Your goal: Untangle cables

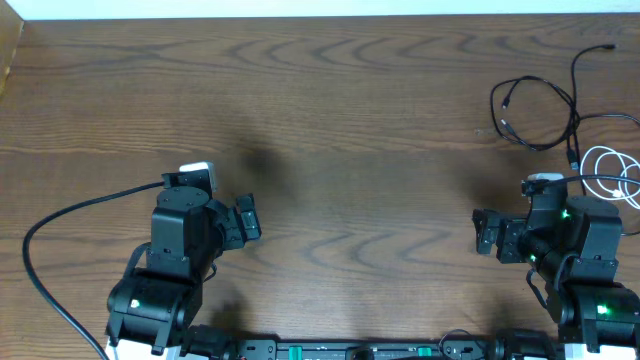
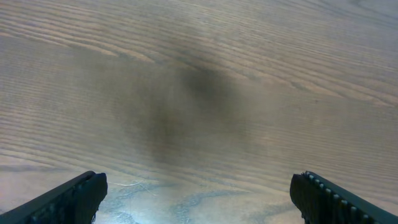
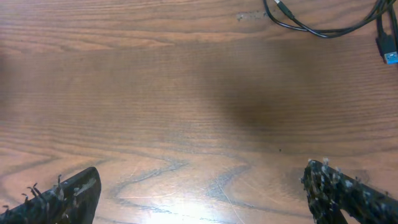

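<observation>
Item 1: left gripper (image 1: pixel 252 218), near edge of the desk (image 1: pixel 350 100), jaws wide apart, empty.
Item 2: right gripper (image 1: pixel 479 232), likewise spread, holding nothing.
Item 3: white cable (image 1: pixel 612 152), coiled behind the right arm.
Item 4: black cable (image 1: pixel 575 118), a loose loop at the far right, just beside the white one.
Status: the cables appear separated, though any crossing is hidden; little seems left.

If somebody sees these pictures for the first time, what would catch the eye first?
A black cable lies in loose loops at the far right of the table, and a white cable is coiled just nearer, beside the right arm. The left fingers and the right fingers stand wide open, holding nothing, above the wood.
</observation>
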`<action>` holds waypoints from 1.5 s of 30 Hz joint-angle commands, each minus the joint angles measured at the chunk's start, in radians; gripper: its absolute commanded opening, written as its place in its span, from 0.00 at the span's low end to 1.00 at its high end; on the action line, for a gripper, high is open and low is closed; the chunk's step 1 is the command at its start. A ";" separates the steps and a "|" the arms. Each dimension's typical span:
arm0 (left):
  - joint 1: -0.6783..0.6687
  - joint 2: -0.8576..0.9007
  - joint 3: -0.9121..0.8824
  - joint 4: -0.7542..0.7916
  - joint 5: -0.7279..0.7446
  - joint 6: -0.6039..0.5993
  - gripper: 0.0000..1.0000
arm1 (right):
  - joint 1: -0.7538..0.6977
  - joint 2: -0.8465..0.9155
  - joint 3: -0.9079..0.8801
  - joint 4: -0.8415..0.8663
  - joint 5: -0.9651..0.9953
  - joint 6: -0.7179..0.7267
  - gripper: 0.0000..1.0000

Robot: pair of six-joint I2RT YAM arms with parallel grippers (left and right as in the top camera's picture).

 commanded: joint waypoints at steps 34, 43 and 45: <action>0.003 0.006 -0.004 -0.004 -0.005 0.002 0.99 | 0.157 -0.589 -0.700 1.216 0.089 -0.077 0.99; 0.003 0.006 -0.004 -0.004 -0.005 0.002 0.98 | 0.159 -0.689 -0.700 0.986 0.119 -0.089 0.99; 0.003 0.006 -0.004 -0.004 -0.005 0.002 0.98 | 0.159 -0.689 -0.700 0.922 0.118 -0.089 0.99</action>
